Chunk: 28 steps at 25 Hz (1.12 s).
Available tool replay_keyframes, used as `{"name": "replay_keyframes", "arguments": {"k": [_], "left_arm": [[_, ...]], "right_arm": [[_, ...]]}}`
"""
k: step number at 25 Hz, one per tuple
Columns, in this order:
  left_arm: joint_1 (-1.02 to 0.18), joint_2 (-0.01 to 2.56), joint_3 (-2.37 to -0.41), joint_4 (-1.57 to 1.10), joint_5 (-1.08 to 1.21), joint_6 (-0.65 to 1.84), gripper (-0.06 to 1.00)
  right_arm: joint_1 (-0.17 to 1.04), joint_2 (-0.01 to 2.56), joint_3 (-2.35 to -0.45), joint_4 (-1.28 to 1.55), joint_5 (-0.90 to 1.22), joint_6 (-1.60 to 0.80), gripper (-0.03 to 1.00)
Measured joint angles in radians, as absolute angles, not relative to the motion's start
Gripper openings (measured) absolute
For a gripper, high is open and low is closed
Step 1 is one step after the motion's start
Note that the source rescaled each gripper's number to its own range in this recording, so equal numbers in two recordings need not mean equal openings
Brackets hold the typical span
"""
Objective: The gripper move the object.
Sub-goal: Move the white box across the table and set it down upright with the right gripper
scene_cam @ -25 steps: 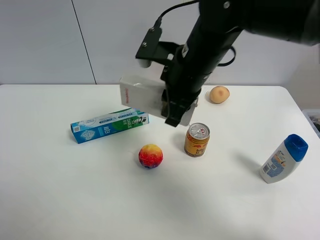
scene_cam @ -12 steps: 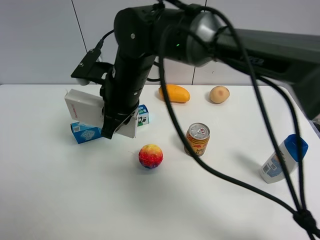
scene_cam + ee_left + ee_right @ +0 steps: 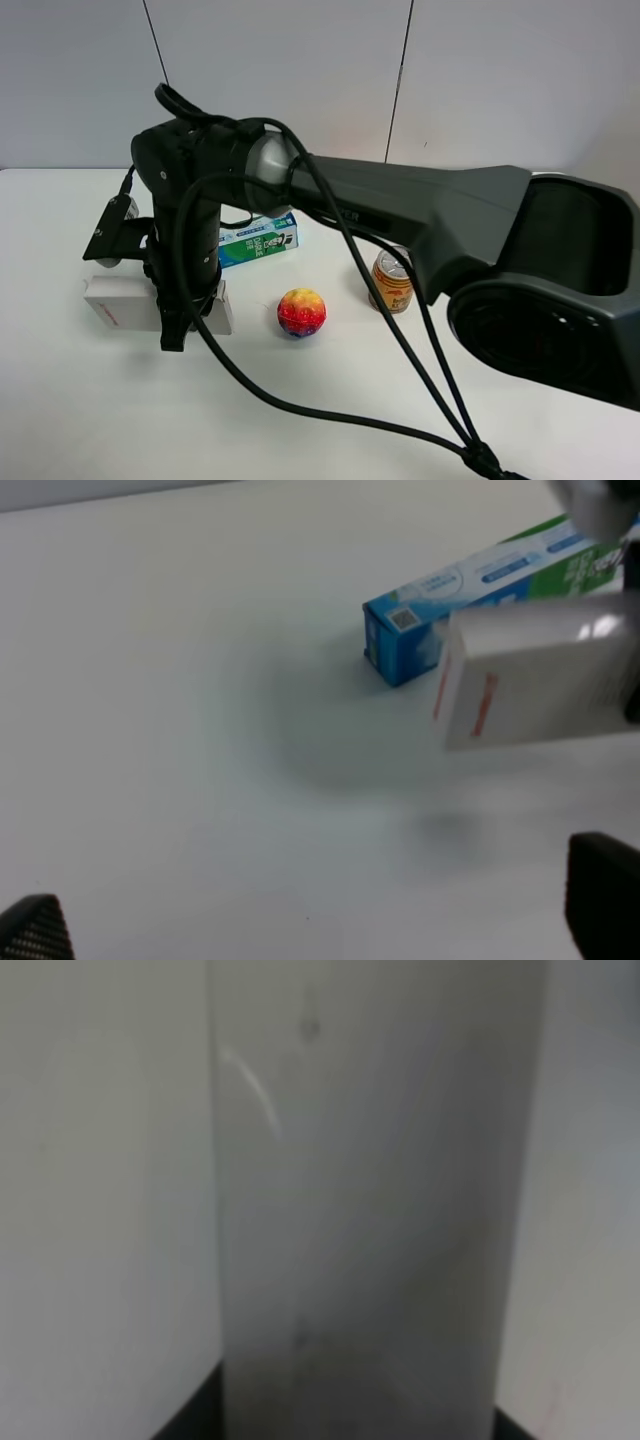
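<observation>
The white oblong box (image 3: 120, 303) with red lettering on its end is at the left of the table, low over or on the surface; I cannot tell which. My right gripper (image 3: 185, 300) reaches across the middle and is shut on the box's right part. The right wrist view is filled by the box's white face (image 3: 370, 1190). The left wrist view shows the box (image 3: 540, 685) in front of the blue-green toothpaste box (image 3: 470, 600). My left gripper (image 3: 320, 925) is open and empty, with only its dark fingertips (image 3: 605, 905) showing.
The toothpaste box (image 3: 258, 240) lies just behind the right arm. A multicoloured ball (image 3: 301, 312) sits right of the white box. A gold can (image 3: 392, 282) stands further right, partly behind the arm. The black arm and its cables (image 3: 420, 220) cover much of the table's right side.
My right gripper has carried the white box leftward and down, from above the toothpaste box to the table's left side. The arm now hides the orange items and the bottle.
</observation>
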<state>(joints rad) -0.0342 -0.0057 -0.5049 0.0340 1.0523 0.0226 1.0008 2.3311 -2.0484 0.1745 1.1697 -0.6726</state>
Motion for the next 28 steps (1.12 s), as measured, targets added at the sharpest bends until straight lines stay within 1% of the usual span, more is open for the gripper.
{"name": "replay_keyframes", "arguments": {"k": [6, 12, 28], "left_arm": [[-0.034, -0.006, -0.505, 0.034, 1.052, 0.023, 1.0], [-0.034, -0.006, -0.505, 0.034, 1.052, 0.023, 1.0], [-0.034, -0.006, -0.505, 0.034, 1.052, 0.023, 1.0]], "right_arm": [[1.009, 2.397, -2.052, 0.117, 1.139, -0.686, 0.0], [1.008, 2.416, -2.052, 0.116, 1.042, -0.692, 0.0], [1.004, 2.491, -2.052, 0.132, 0.933, -0.692, 0.0]]}}
